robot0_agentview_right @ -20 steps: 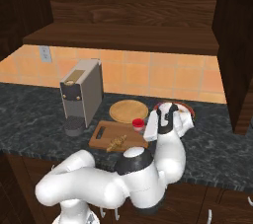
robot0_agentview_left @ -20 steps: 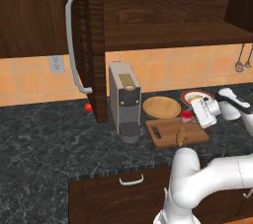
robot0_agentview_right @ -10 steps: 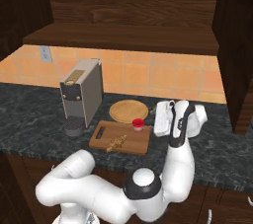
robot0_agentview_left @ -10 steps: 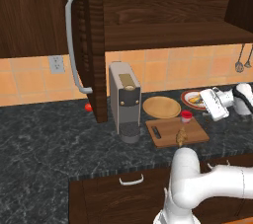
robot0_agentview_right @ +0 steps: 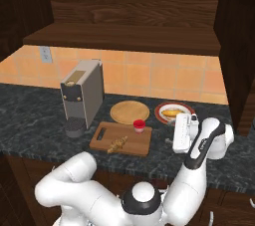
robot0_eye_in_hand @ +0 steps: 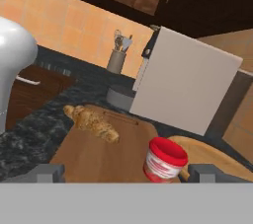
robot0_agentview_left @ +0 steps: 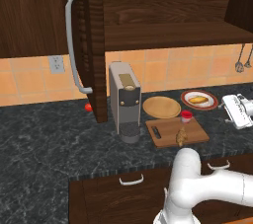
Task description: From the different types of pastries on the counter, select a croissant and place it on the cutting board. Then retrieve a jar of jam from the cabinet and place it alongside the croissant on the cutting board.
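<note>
Left base view: the hand (robot0_agentview_left: 238, 111) hangs empty, well apart from the cutting board (robot0_agentview_left: 168, 128), where the croissant (robot0_agentview_left: 181, 137) lies and the jar of jam (robot0_agentview_left: 186, 116) stands at the board's back edge.

Right base view: the hand (robot0_agentview_right: 181, 133) is beside the board, fingers spread.

Hand view: croissant (robot0_eye_in_hand: 93, 122) and jar (robot0_eye_in_hand: 164, 159) share the board just ahead. Both placements look done.

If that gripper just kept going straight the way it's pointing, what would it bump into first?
Most likely the jar of jam, standing on the cutting board right in front of the open gripper. Beyond it stands the grey coffee machine. Depth is hard to judge, so this is a guess.
</note>
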